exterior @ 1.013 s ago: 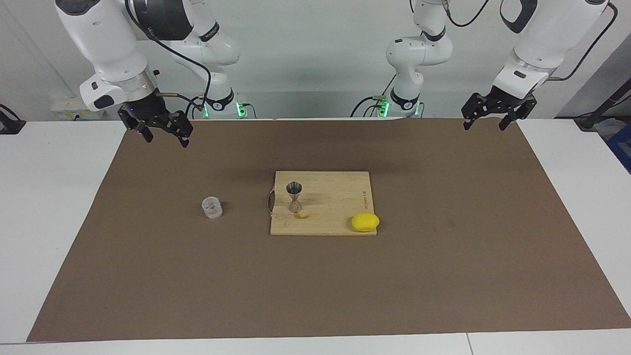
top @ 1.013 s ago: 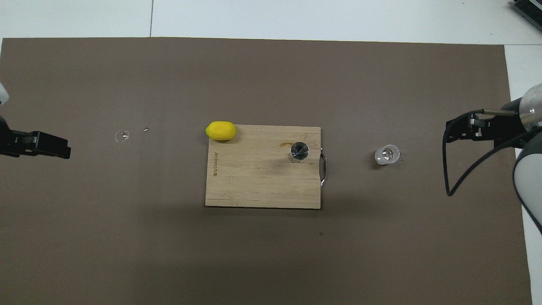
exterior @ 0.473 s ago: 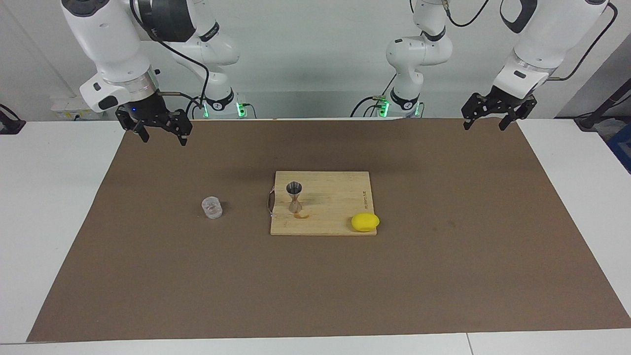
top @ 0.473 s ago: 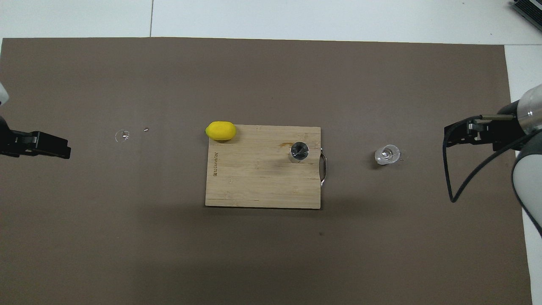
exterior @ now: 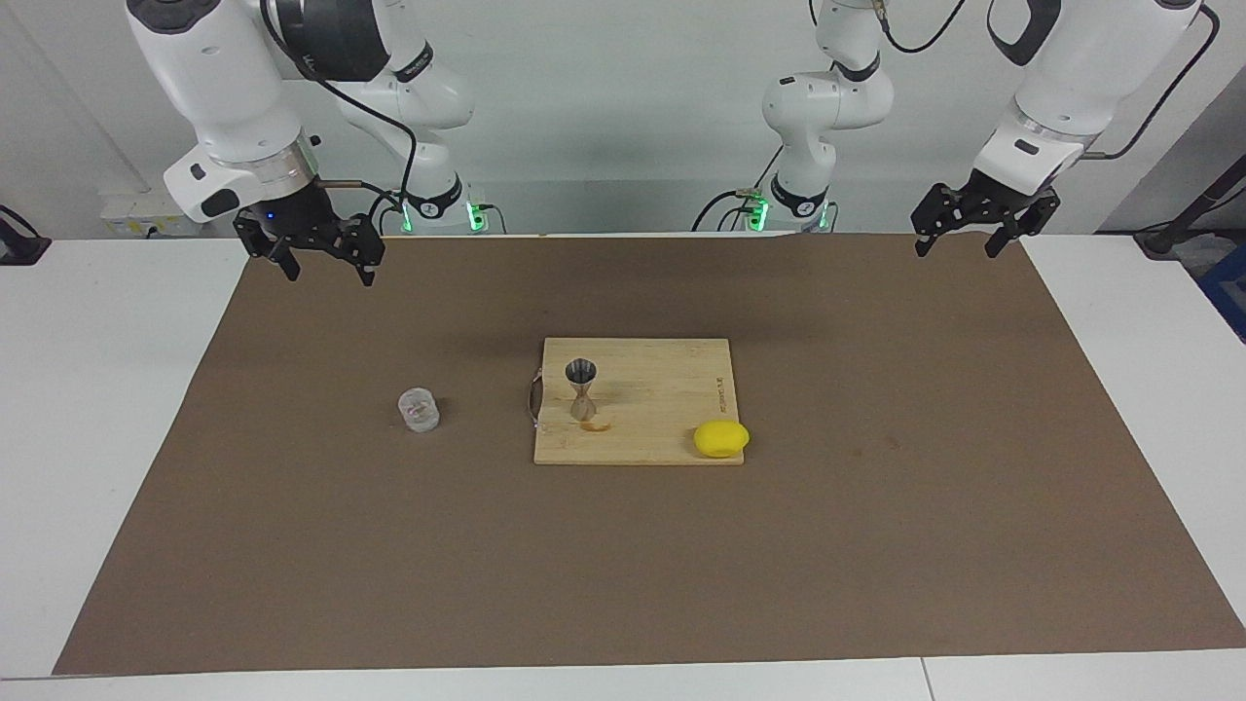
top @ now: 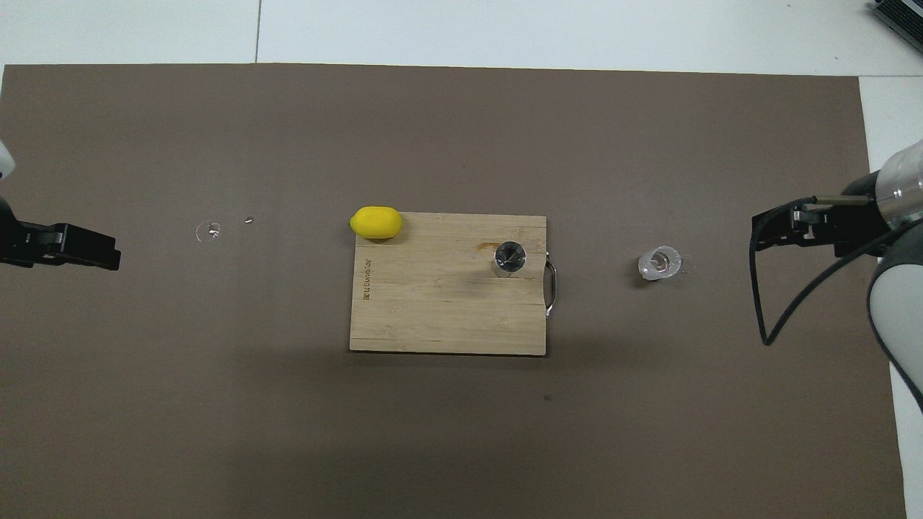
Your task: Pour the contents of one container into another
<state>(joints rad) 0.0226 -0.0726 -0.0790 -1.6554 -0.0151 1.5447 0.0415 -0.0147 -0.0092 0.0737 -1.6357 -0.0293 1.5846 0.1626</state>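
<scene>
The clear ribbed glass tumbler (exterior: 419,410) stands upright on the brown mat beside the cutting board, toward the right arm's end; it also shows in the overhead view (top: 660,262). The silvery hourglass jigger (exterior: 582,387) stands upright on the wooden cutting board (exterior: 662,394), near its handle end, and shows from above (top: 510,257). My right gripper (exterior: 327,271) is open and empty, raised over the mat's edge at the right arm's end (top: 755,231), apart from the tumbler. My left gripper (exterior: 957,247) is open and empty, waiting raised over the mat at the left arm's end (top: 115,252).
A yellow lemon (exterior: 721,438) lies at the cutting board's corner farthest from the robots, toward the left arm's end (top: 376,222). A small wet ring and a speck (top: 208,231) mark the mat toward the left arm's end. A brown mat (exterior: 876,545) covers the table.
My right gripper has shifted slightly over the mat toward the tumbler. The left arm, tumbler, jigger and lemon have not moved.
</scene>
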